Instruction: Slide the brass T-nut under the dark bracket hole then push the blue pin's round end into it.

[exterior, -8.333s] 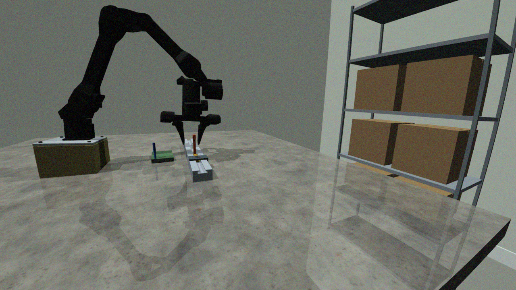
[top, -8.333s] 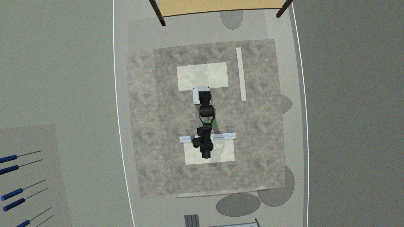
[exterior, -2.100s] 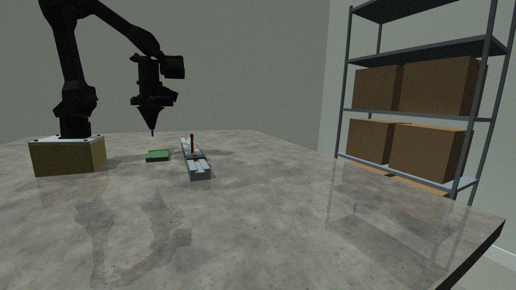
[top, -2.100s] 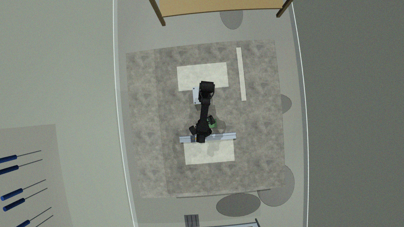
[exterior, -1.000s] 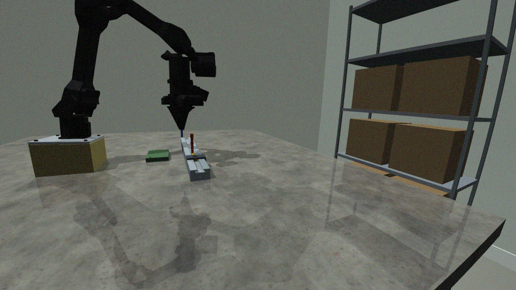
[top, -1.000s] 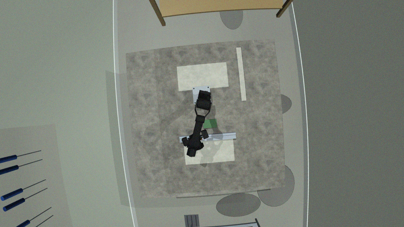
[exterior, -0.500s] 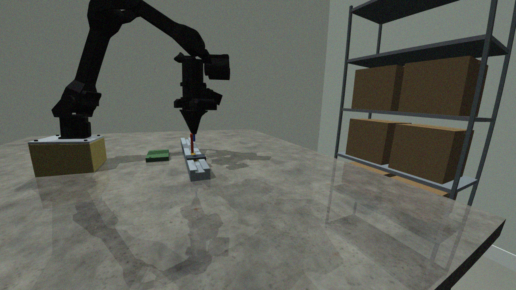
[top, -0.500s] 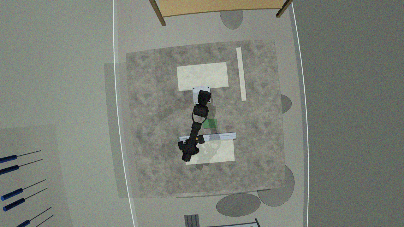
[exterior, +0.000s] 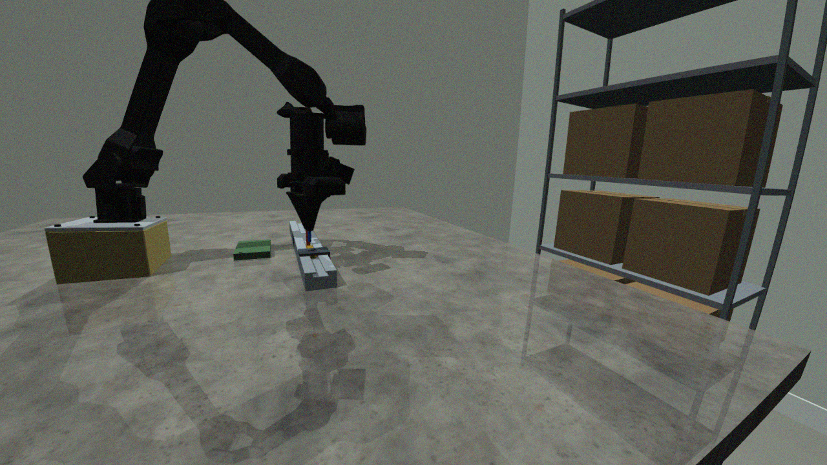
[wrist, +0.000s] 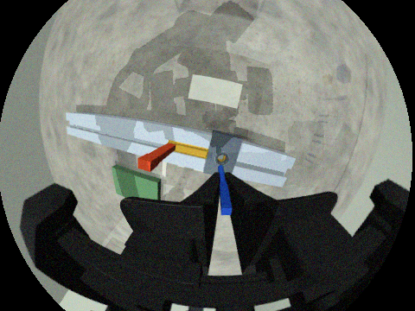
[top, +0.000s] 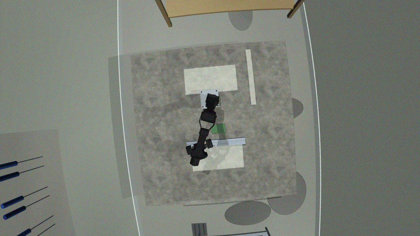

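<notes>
Stone-look tabletop [top: 164, 182] [exterior: 451, 404] [wrist: 311, 56], blue pin [exterior: 309, 236] [wrist: 225, 194] between the fingers [exterior: 309, 228]

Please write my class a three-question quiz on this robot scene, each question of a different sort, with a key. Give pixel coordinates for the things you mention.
1. Multiple choice: what does the gripper [exterior: 309, 229] [wrist: 221, 176] hold? (a) the green tray [exterior: 252, 248] [wrist: 136, 183] (b) the blue pin [wrist: 225, 194] (c) the dark bracket [exterior: 314, 252] [wrist: 214, 149]
2. True or false: the orange handle [wrist: 156, 157] stands inside the bracket's hole.
3. Fill in the blank: in the wrist view, the colour visible through the bracket's hole is ____.

Key: 1. b; 2. false; 3. brass-yellow
</notes>
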Controlling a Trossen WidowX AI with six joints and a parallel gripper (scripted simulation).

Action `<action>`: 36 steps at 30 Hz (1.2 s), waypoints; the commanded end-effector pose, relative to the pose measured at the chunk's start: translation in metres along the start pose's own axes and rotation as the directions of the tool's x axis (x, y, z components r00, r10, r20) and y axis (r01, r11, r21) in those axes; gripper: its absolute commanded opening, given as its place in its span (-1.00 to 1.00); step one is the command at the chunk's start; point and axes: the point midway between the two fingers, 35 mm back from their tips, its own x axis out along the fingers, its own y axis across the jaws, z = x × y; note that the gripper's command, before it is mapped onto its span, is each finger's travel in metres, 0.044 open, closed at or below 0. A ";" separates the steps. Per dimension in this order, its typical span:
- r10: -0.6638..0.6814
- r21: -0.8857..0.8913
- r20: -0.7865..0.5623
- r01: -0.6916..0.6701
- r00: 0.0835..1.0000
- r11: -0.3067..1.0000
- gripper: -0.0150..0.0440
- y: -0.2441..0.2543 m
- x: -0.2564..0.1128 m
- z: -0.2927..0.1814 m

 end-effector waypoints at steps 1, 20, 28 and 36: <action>0.003 0.003 0.004 -0.003 1.000 1.000 -1.00 -0.002 0.001 0.003; 0.003 0.001 0.004 -0.003 1.000 1.000 -1.00 0.000 0.001 0.002; 0.002 0.001 0.004 -0.002 1.000 1.000 -1.00 -0.004 0.001 0.006; 0.003 0.001 0.004 -0.003 1.000 1.000 -1.00 -0.004 0.003 0.007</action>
